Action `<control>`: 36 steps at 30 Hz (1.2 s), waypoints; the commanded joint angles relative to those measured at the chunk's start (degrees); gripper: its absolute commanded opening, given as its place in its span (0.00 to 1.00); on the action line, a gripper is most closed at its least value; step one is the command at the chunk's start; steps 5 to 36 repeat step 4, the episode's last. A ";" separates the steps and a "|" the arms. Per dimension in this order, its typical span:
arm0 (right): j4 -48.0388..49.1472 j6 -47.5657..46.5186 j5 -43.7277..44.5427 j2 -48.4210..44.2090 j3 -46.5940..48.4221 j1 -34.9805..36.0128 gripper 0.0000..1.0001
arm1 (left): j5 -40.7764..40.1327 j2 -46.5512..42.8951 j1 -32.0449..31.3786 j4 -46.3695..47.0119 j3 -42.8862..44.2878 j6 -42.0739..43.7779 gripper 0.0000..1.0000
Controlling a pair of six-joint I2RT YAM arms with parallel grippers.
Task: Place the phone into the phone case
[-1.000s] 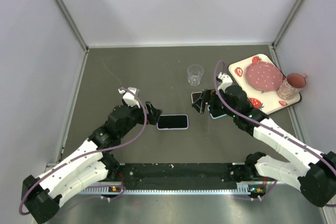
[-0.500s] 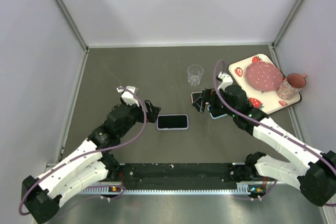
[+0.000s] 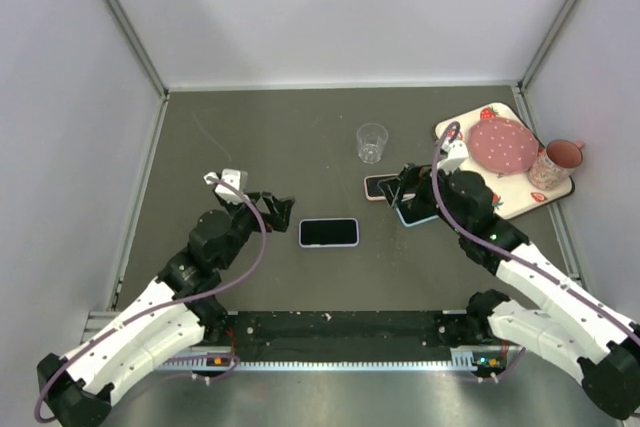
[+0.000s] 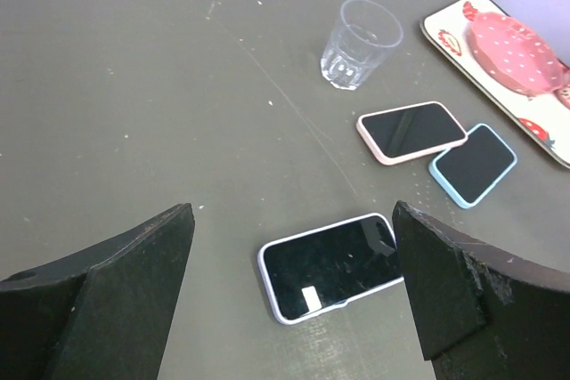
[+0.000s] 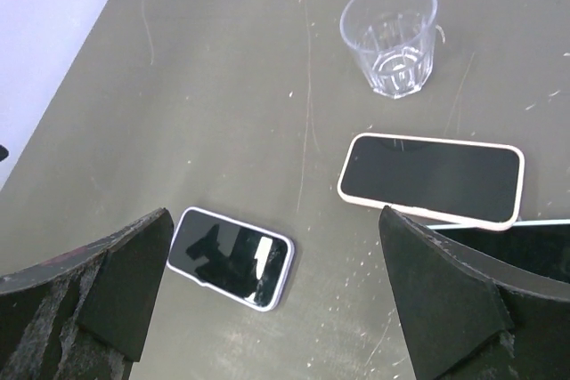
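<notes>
A black-screened phone sits flat inside a lavender phone case (image 3: 328,232) in the middle of the table; it also shows in the left wrist view (image 4: 329,264) and the right wrist view (image 5: 230,255). My left gripper (image 3: 272,204) (image 4: 292,211) hovers just left of it, open and empty, with the phone lying between and beyond the fingers. My right gripper (image 3: 400,185) (image 5: 274,215) is open and empty too, above the two phones to the right.
A pink-cased phone (image 3: 381,187) (image 4: 411,129) (image 5: 430,177) and a blue-cased phone (image 3: 415,212) (image 4: 473,163) lie right of centre. A clear glass (image 3: 372,142) (image 4: 360,42) stands behind them. At far right, a strawberry tray (image 3: 512,199) carries a pink dotted bowl (image 3: 503,144) and a pink cup (image 3: 553,160).
Both arms have drawn back: the left gripper moved left, away from the lavender-cased phone, and the right gripper shifted right. All three phones lie where they were.
</notes>
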 commanded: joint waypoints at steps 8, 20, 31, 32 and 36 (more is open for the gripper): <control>11.67 -3.73 6.39 -4.34 -7.53 -0.34 0.98 | -3.32 -1.00 0.26 1.96 -0.53 5.33 0.94; 11.67 -3.73 6.39 -4.34 -7.53 -0.34 0.98 | -3.32 -1.00 0.26 1.96 -0.53 5.33 0.94; 11.67 -3.73 6.39 -4.34 -7.53 -0.34 0.98 | -3.32 -1.00 0.26 1.96 -0.53 5.33 0.94; 11.67 -3.73 6.39 -4.34 -7.53 -0.34 0.98 | -3.32 -1.00 0.26 1.96 -0.53 5.33 0.94; 11.67 -3.73 6.39 -4.34 -7.53 -0.34 0.98 | -3.32 -1.00 0.26 1.96 -0.53 5.33 0.94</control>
